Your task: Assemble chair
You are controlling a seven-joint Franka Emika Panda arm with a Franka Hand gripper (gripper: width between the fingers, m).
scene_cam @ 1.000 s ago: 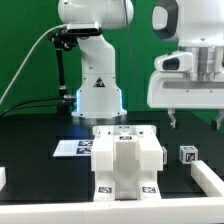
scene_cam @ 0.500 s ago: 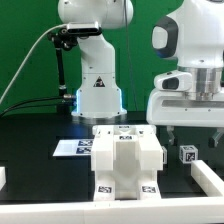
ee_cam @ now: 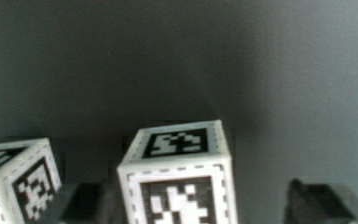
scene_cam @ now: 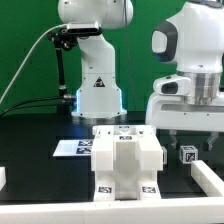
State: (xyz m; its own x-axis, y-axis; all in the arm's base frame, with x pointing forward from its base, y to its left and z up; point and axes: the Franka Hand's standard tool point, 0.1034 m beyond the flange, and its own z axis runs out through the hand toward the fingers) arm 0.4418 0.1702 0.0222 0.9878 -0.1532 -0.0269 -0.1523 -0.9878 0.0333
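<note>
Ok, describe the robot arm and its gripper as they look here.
The arm is glossy white with rounded, bulbous housings, dark joint seams and a black cable looping off its base. A blue light glows low on the pedestal. The gripper has a boxy white body and short dark fingers.

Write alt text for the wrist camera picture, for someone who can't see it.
Seen from the wrist, a white block topped with a black-and-white marker tag stands between the dark fingertips of the gripper on a black table. A second tagged white block stands beside it at the picture's edge.
</note>
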